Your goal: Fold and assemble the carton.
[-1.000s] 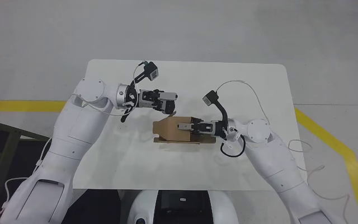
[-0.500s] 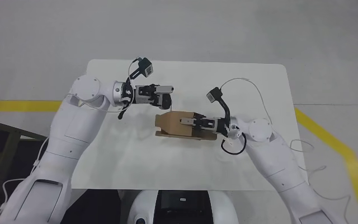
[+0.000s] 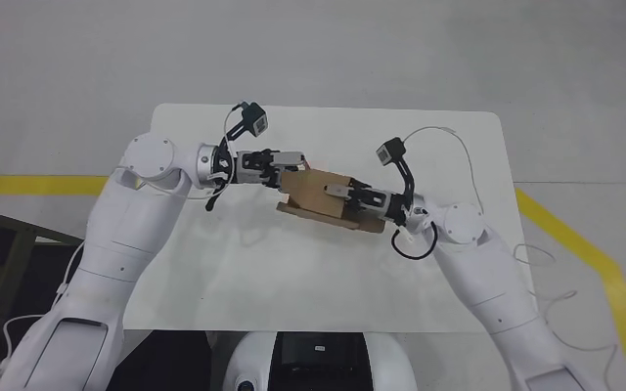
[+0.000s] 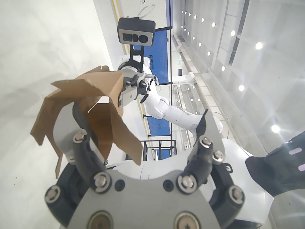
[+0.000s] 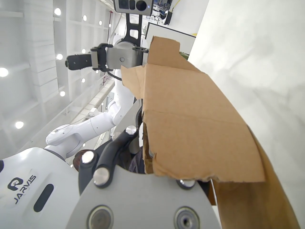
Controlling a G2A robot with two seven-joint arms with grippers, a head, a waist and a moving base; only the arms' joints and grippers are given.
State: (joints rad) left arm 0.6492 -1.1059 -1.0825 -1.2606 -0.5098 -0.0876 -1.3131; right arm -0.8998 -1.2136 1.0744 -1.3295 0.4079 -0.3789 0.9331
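Observation:
The brown carton (image 3: 321,193) is held off the white table (image 3: 196,283), tilted, with its flaps loose. My right gripper (image 3: 356,198) is shut on the carton's right end; the cardboard (image 5: 190,120) hides most of its fingers. My left gripper (image 3: 290,168) is open at the carton's left, open end. In the left wrist view one finger (image 4: 81,122) sits inside the carton (image 4: 95,101) among the flaps, while the other finger (image 4: 205,129) stands free outside it. The right gripper (image 4: 128,91) shows at the carton's far end.
A thin white cable (image 3: 445,142) loops over the table's back right part. Bare tabletop lies in front of the carton and to both sides. A yellow floor line (image 3: 44,184) runs past the table's left edge.
My right gripper has carried the carton up and toward the table's back and tilted it. The left gripper has met the open end, one finger now inside.

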